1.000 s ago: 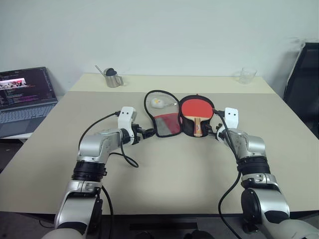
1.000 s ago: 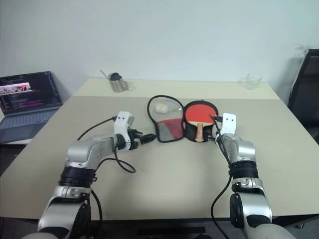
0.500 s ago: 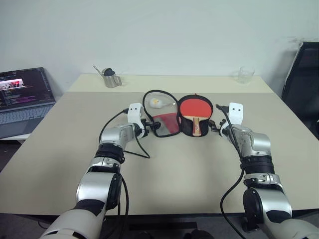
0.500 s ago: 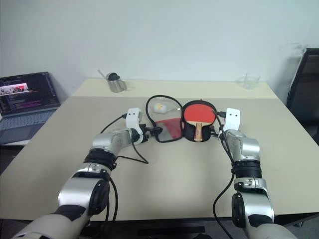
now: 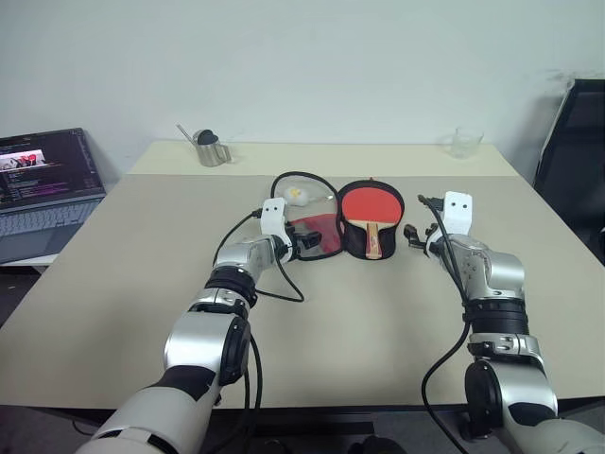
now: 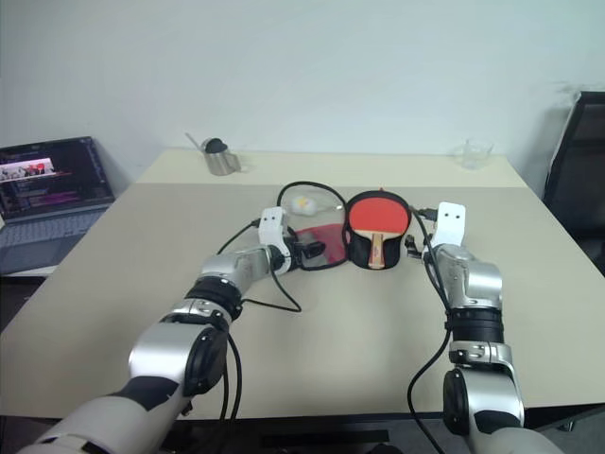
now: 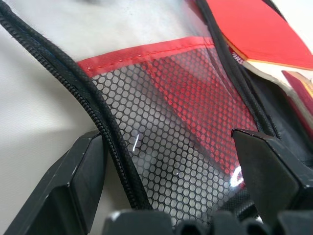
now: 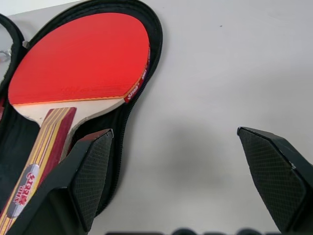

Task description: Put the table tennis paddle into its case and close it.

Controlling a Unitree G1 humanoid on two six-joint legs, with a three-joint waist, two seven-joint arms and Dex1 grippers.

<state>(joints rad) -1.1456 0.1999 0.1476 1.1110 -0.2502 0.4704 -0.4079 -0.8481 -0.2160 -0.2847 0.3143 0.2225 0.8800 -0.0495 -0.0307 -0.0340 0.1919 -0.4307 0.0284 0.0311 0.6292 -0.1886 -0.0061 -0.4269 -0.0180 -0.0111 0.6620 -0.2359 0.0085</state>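
The case lies unzipped and spread flat in the middle of the table. Its left half shows red lining and a black mesh pocket. The table tennis paddle rests in the right half, red blade away from me and handle toward me. My left gripper is open at the near edge of the mesh half, its fingers on either side of the zipper rim. My right gripper hovers open just right of the paddle half, holding nothing.
A small white ball sits in the far part of the case's left half. An open laptop stands at the left, a metal cup at the back left, a clear glass at the back right, and a black chair right of the table.
My left arm has swung right and forward, bringing its open gripper from the bare table onto the mesh half's edge. The right gripper has lifted a little, still open.
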